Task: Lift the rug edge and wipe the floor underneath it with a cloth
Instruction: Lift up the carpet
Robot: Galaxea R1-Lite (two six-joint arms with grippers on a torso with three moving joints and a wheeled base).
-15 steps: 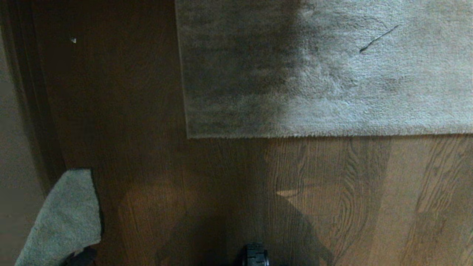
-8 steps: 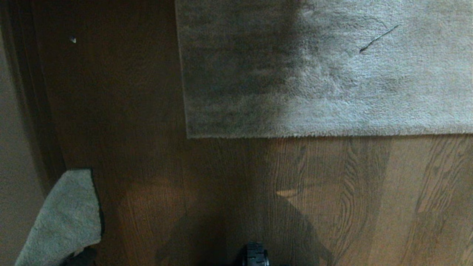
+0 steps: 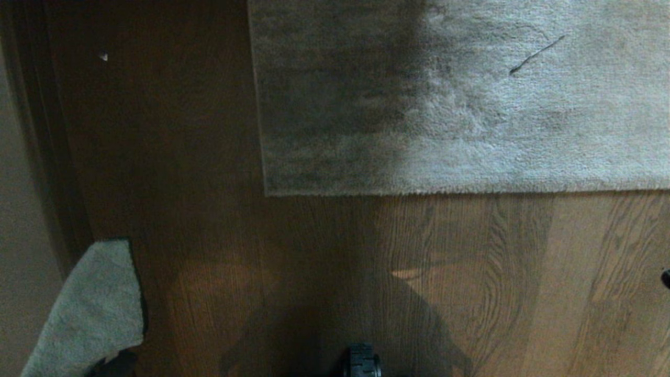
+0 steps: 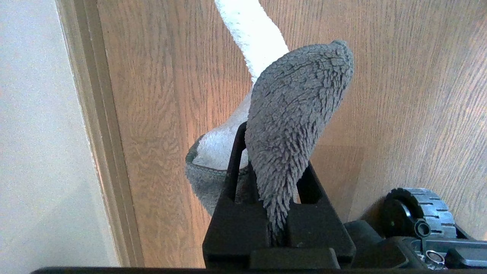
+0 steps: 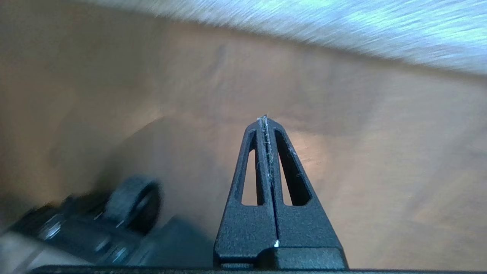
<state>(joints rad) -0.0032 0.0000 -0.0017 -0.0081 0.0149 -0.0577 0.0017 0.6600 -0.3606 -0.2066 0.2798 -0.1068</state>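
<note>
Left gripper [image 4: 279, 182] clamped on small grey nubby terry cloth [image 4: 293, 125] at lower left above brown wood-grain plank floor [image 3: 471, 272], right gripper [image 5: 266, 123] closed empty, pale grey plush rug edge [image 3: 445, 191] flat ahead.

Right tool [image 5: 268, 121]: matte black, two slim tapering fingers, each with a long slot, pale lint caught along their seam. Left tool [image 4: 266, 160]: same black slotted build. Beside it, a ribbed grey wheel [image 4: 422, 207] on a dark hub.
</note>
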